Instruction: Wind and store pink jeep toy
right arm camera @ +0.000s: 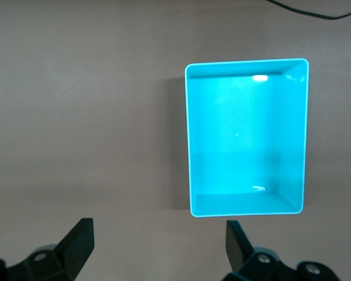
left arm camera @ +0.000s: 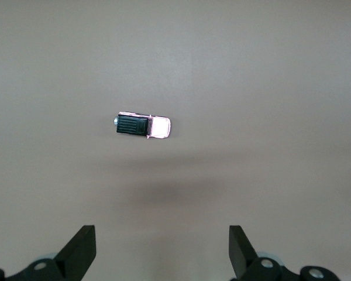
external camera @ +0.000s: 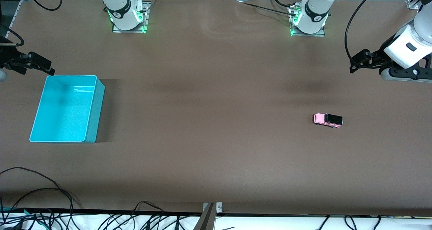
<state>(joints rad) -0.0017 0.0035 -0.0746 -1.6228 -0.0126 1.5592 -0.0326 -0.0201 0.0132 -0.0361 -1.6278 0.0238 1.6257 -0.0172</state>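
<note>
The pink jeep toy [external camera: 328,119], pink body with a black roof, stands on its wheels on the brown table toward the left arm's end. It also shows in the left wrist view [left arm camera: 143,126]. My left gripper [external camera: 354,63] hangs open and empty above the table at that end; its wrist view shows the wide gap [left arm camera: 162,234] with the jeep well clear of the fingers. The cyan bin [external camera: 64,112] sits empty toward the right arm's end and shows in the right wrist view [right arm camera: 245,134]. My right gripper [external camera: 47,66] hangs open and empty beside the bin [right arm camera: 158,228].
Loose black cables [external camera: 40,203] lie along the table edge nearest the camera, with a metal bracket [external camera: 211,211] at its middle. The two arm bases [external camera: 126,16] [external camera: 308,19] stand along the edge farthest from the camera.
</note>
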